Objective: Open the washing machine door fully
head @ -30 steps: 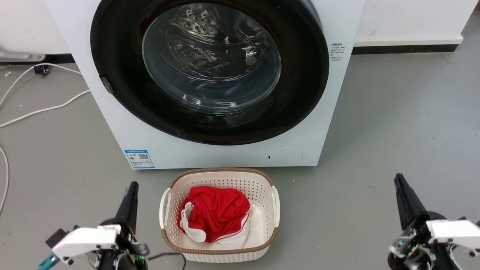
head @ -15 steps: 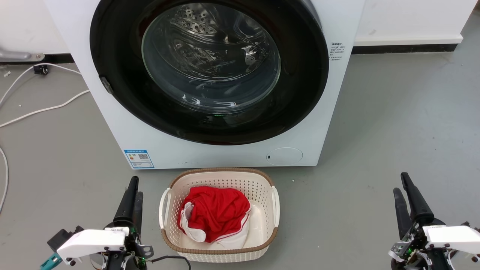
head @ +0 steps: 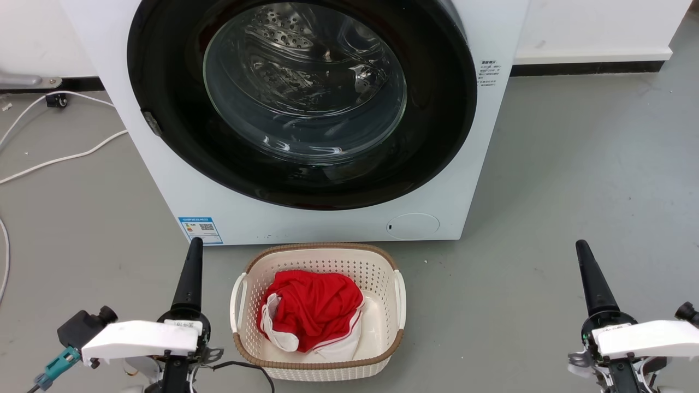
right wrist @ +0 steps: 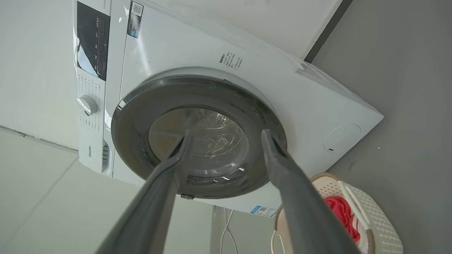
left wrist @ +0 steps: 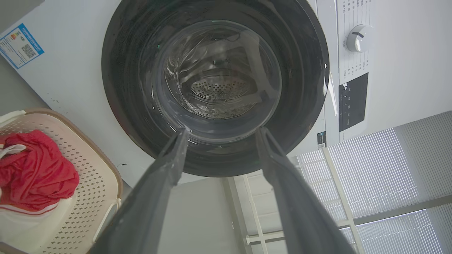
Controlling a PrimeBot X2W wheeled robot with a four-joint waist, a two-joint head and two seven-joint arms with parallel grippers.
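While the washing machine door (head: 303,103) sits closed, left pincer (head: 194,244) and right pincer (head: 582,246) gape empty.

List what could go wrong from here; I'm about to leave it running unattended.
1. The washing machine door is shut and glossy. The small catch on its left edge looks like the only hold, so the open left gripper might slip off.
2. The basket stands on the floor just before the door; a low-reaching arm could knock it.
3. White cables lie on the floor at the left and might snag its wheels.
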